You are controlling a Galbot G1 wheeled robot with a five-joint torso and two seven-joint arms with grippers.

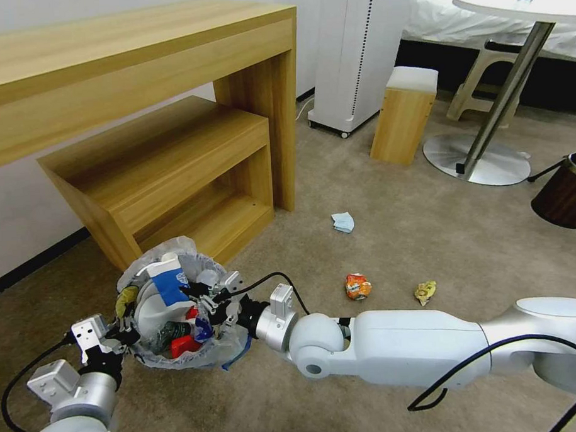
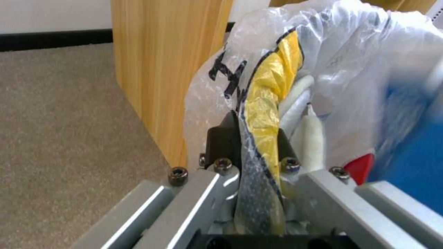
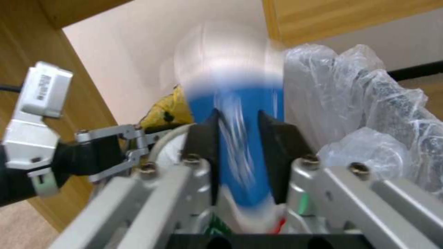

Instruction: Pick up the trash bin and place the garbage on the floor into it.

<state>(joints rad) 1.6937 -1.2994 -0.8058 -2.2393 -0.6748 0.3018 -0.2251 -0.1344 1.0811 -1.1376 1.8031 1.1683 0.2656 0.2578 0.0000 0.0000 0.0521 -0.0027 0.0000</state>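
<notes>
left gripper point(image 2: 258, 145) pinched trash bin point(image 1: 177, 302) rim, yellow wrapper point(image 2: 270, 103) between fingers | right gripper point(image 3: 240, 152) straddled blurred blue-white cup point(image 3: 231, 103), grip uncertain | head view: orange can point(image 1: 358, 286), yellow scrap point(image 1: 425, 292), blue paper point(image 1: 343, 222) lay beyond on floor point(image 1: 427, 236)

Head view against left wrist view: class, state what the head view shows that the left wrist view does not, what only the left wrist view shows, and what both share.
Only the head view shows litter on the floor: a blue-white paper, an orange crushed can and a yellow wrapper, plus the right gripper at the blue-white cup.

Only the left wrist view shows the left gripper pinching the bag's edge together with a yellow wrapper.

Both show the trash bin, its bag and the wooden furniture.
</notes>
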